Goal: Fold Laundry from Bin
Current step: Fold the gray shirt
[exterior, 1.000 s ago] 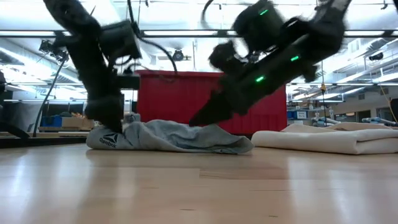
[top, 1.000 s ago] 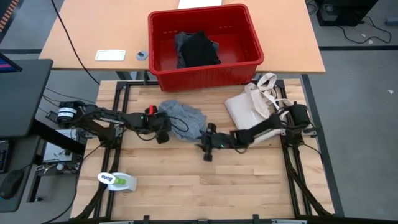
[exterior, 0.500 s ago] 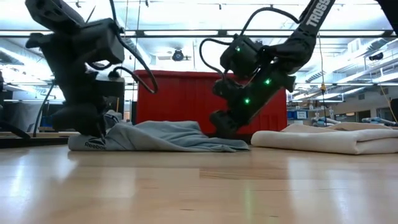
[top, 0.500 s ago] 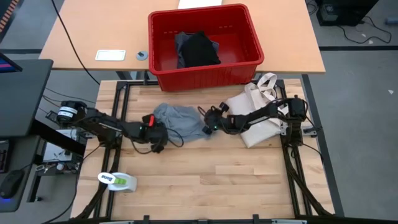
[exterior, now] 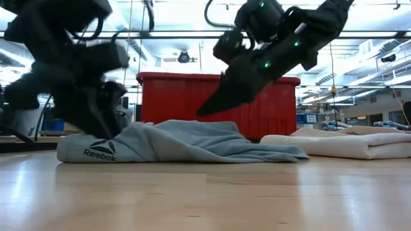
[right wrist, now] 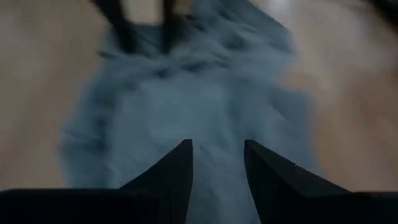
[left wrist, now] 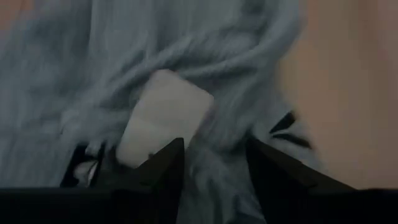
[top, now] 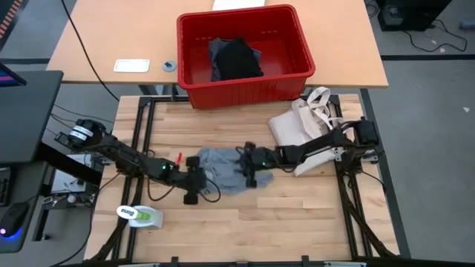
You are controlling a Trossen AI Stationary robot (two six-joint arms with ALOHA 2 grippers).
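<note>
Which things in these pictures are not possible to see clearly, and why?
- Whether the left tool grips the grey T-shirt: left wrist view is blurred.
- Right tool: contact with the shirt is hidden by its own arm in the high view.
- Dark garment in the red bin: bin walls hide it in the low view.

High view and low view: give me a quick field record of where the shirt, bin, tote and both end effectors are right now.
grey shirt: crumpled on the wooden table, in front of the bin
bin: red, on the far table, dark garment inside
tote: lying flat, right of the shirt
left end effector: low at the shirt's left edge, fingers apart with cloth between them
right end effector: at the shirt's right side, fingers apart; low view shows it raised above the cloth
folding: not yet done
</note>
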